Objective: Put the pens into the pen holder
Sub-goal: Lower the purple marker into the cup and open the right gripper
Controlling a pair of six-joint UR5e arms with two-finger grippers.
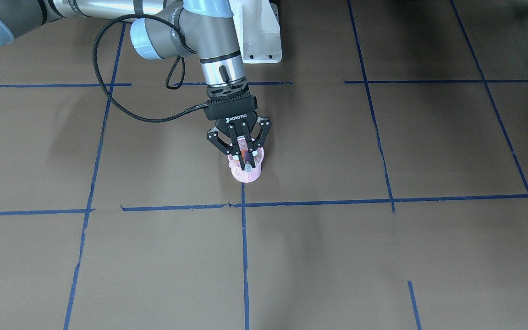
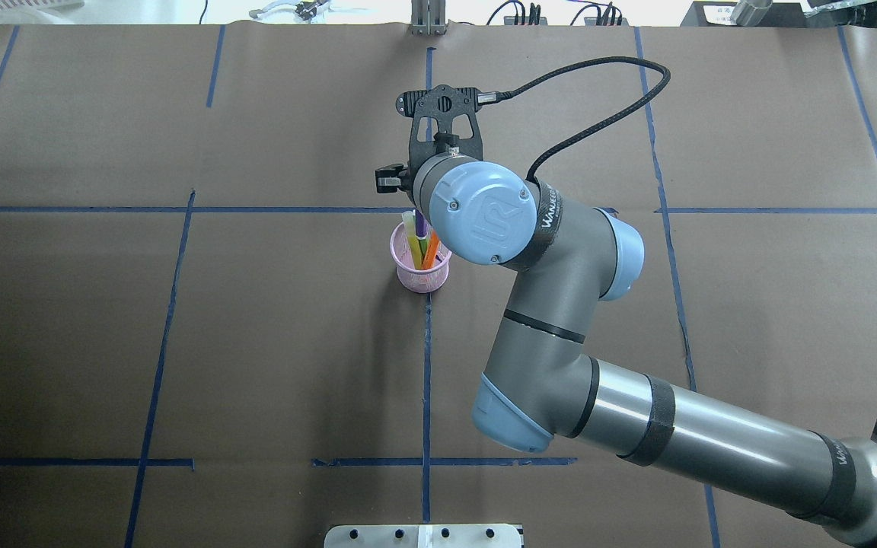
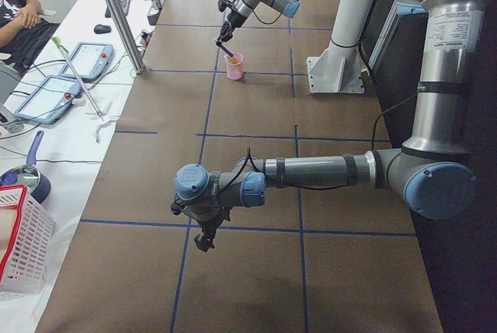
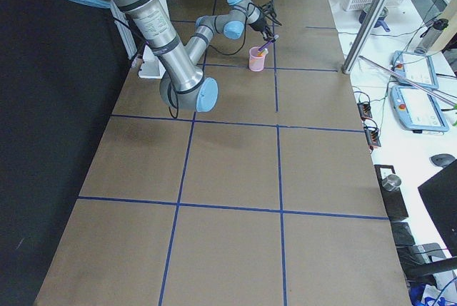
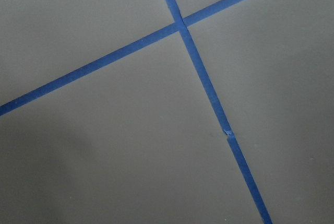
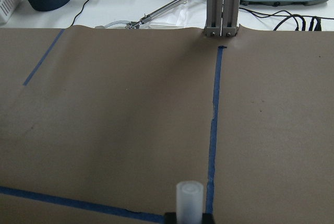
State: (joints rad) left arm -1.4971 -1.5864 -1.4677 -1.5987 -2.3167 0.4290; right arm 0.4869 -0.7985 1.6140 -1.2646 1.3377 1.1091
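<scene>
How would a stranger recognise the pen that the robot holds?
On the brown table, find the pink mesh pen holder under the right pincer. The purple pen is clamped in that pincer; the orange pen and yellowish pen beside it stand free.

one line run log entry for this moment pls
right gripper: shut on purple pen, over pen holder | in holder: yellow pen, orange pen | left gripper: far from holder, state unclear

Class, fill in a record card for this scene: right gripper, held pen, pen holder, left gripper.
Right gripper: jaws shut on the purple pen, above the pen holder
Purple pen: tilted, lower end at the holder's mouth
Pen holder: upright, holding an orange pen and a yellow pen
Left gripper: over the table, far from the holder; jaws unclear
</scene>
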